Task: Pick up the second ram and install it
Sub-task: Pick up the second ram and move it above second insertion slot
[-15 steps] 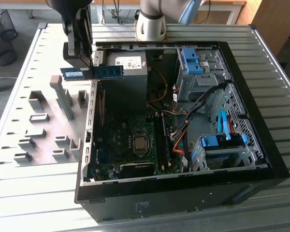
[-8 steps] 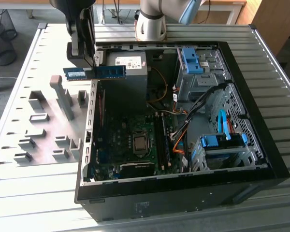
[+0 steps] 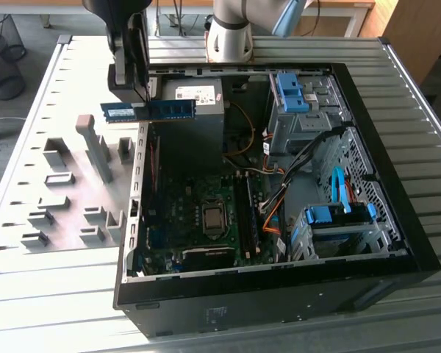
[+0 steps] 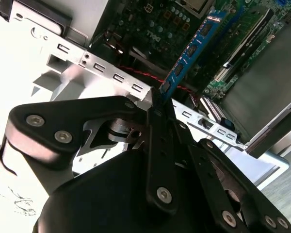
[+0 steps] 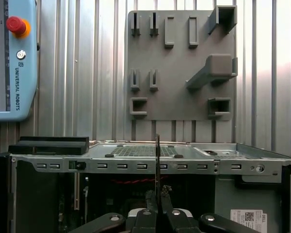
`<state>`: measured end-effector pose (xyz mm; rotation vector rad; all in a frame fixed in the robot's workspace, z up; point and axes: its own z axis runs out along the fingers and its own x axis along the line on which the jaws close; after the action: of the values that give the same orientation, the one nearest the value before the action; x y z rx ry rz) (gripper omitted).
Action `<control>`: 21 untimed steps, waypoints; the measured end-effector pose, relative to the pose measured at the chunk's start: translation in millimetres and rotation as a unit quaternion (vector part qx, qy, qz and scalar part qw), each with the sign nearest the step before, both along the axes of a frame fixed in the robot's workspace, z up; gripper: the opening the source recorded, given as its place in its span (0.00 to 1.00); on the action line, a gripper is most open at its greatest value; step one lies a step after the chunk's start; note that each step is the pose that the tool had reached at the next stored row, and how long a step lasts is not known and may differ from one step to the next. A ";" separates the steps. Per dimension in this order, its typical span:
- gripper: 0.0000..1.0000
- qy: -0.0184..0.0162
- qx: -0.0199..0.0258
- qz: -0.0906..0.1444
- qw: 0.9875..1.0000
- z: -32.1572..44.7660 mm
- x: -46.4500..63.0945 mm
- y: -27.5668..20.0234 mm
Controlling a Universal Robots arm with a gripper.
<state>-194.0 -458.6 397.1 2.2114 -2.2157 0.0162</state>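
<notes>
The matte black pincer (image 3: 145, 98) is clamped on the memory stick (image 3: 173, 110), a thin, flat blue strip with dark square chips. The stick juts level from the pincer's tips, over the rim of the open black computer case (image 3: 279, 298).

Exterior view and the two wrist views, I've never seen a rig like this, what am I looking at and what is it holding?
It is one robot arm at a slatted metal table. The exterior view looks on from off the arm; both wrist views ride near its gripper. On the table lie an open computer case and a grey fixture plate. The gripper is shut on the second ram, a blue strip held in the air at the case's edge.
</notes>
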 end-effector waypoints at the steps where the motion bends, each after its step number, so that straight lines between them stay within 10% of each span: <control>1: 0.14 0.000 0.000 0.000 1.000 0.0 1.0 0.0; 21: 0.14 0.000 0.000 0.000 1.000 0.0 19.5 0.0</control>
<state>-174.6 -458.7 397.1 2.2114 -2.2157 0.0162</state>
